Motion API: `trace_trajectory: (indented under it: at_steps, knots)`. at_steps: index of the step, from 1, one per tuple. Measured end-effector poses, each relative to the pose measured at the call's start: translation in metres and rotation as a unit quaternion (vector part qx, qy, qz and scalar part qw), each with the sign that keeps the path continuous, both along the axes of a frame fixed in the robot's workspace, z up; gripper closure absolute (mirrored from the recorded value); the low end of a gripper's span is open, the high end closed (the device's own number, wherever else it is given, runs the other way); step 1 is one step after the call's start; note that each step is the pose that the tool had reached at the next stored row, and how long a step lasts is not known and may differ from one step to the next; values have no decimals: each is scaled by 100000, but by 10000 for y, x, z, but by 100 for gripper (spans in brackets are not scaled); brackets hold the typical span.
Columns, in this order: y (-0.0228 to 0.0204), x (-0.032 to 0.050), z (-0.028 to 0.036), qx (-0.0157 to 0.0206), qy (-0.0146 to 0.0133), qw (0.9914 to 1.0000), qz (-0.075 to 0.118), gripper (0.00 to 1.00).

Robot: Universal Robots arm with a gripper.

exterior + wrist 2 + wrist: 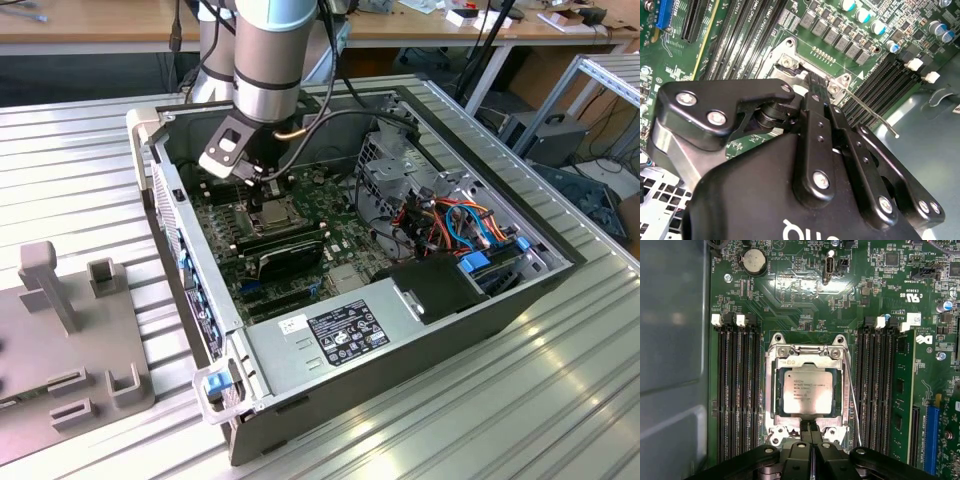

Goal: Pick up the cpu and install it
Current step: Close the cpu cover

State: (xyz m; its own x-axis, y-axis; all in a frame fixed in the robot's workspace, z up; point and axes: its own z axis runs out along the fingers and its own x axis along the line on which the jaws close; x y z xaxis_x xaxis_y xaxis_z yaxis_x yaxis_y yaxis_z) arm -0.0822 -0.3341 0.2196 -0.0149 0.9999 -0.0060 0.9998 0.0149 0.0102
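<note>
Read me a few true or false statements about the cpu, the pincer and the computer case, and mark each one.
1. The cpu lies flat inside the socket frame. True.
2. The pincer holds the cpu above the board. False: the pincer is shut at the frame's edge, beside the cpu, which lies in the frame.
3. Memory slots run along both sides of the socket frame. True.
4. The computer case is closed by a side panel. False: it lies open, with the motherboard exposed.

Ribbed metal table [60, 160] (wooden desks [90, 20] behind)
</note>
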Motion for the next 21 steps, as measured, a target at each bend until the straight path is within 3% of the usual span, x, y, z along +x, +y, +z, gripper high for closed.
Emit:
trace_trajectory:
  at_steps: [21]
  knots:
    - [-3, 16, -71, 6, -6, 100000, -271, 89]
